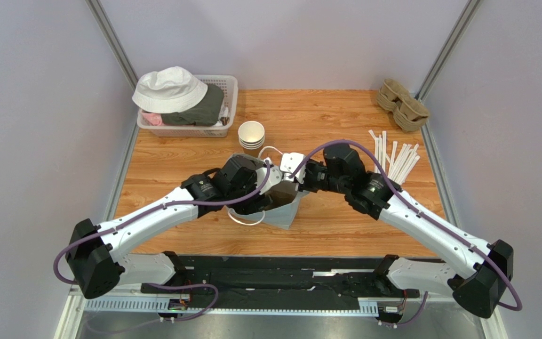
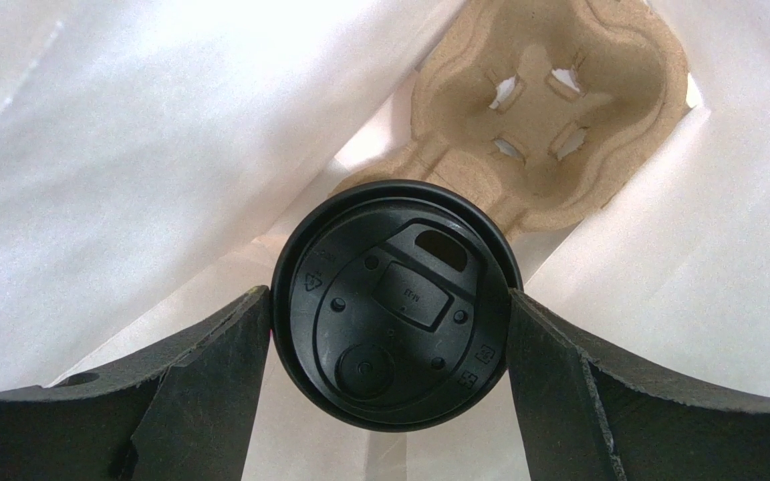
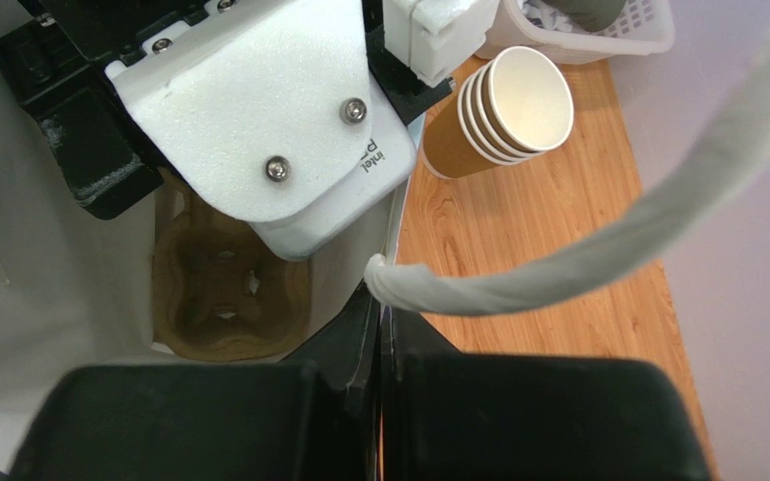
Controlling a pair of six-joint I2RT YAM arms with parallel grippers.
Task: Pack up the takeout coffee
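Note:
The takeout coffee (image 2: pixel 391 306) shows from above as a round black lid, with the cup body hidden below it. My left gripper (image 2: pixel 391 311) holds it, one finger (image 2: pixel 223 351) at each side of the lid. It hangs inside a white paper bag (image 2: pixel 138 150), above and beside a brown pulp cup carrier (image 2: pixel 550 110) on the bag's floor. My right gripper (image 3: pixel 381 321) is shut on the bag's rim next to the white rope handle (image 3: pixel 580 251). In the top view both grippers meet at the bag (image 1: pixel 286 210), left gripper (image 1: pixel 270 185) reaching in, right gripper (image 1: pixel 296 178) at its edge.
A stack of lidless paper cups (image 1: pixel 251 134) stands just behind the bag. A white basket (image 1: pixel 228 88) with a white hat (image 1: pixel 170 88) and clothes sits back left. White stirrers (image 1: pixel 394 159) lie at the right, and spare pulp carriers (image 1: pixel 401 104) sit in the back right corner.

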